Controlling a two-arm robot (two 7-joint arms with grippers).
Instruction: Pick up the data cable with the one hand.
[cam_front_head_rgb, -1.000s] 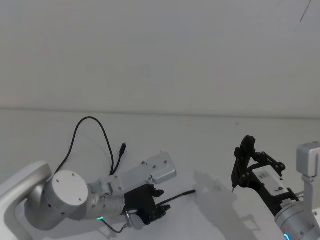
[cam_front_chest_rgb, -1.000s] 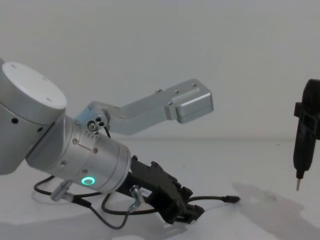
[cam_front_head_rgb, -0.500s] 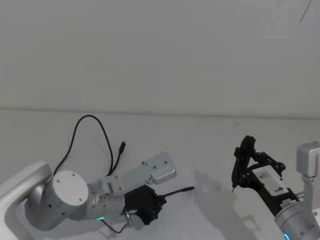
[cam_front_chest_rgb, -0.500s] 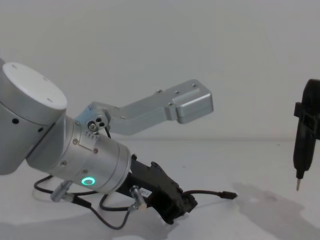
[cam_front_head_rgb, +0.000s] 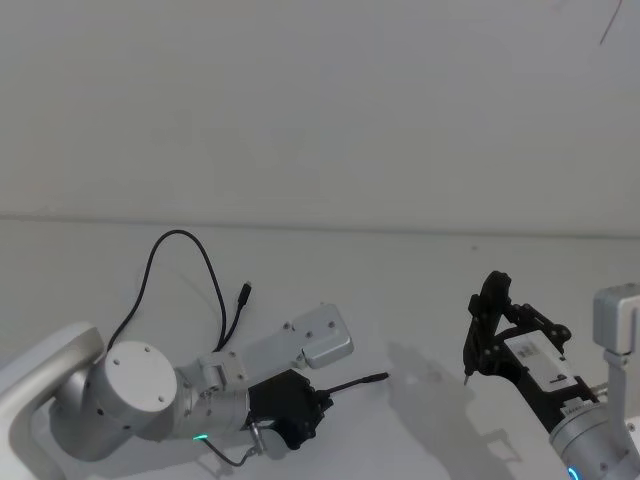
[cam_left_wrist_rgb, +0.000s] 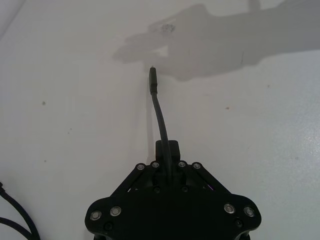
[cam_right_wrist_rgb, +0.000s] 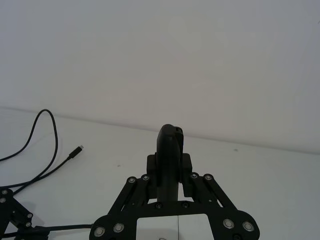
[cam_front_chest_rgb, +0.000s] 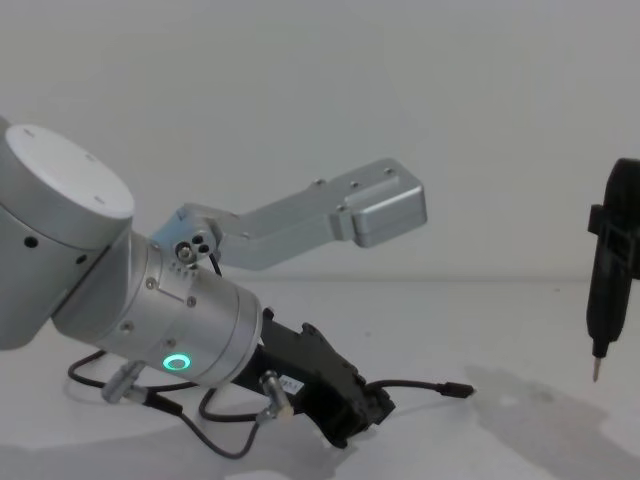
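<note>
Chest view puts the left gripper (cam_front_chest_rgb: 376, 408) low over the near left part of the white table (cam_front_chest_rgb: 520, 330), angled down and forward, its jaws pinched tight on the data cable (cam_front_chest_rgb: 415, 384). From the left wrist view, the cord comes straight out between the closed fingers (cam_left_wrist_rgb: 167, 148), and a short length ends in a slim plug (cam_left_wrist_rgb: 153, 80). That plug sits close to the surface; whether it touches the table is hard to tell. Behind the gripper the rest of the cable runs back under the arm. In the head view it curves farther up the table into a tall loop (cam_front_head_rgb: 180, 237), and its second plug (cam_front_head_rgb: 245, 293) lies flat beside the loop, well apart from the gripper. Over on the right, the right gripper (cam_front_head_rgb: 492, 325) hangs above the table, well clear of the cable, closed around a black pen-shaped tool (cam_front_chest_rgb: 606, 290) that has its thin tip pointing down.
</note>
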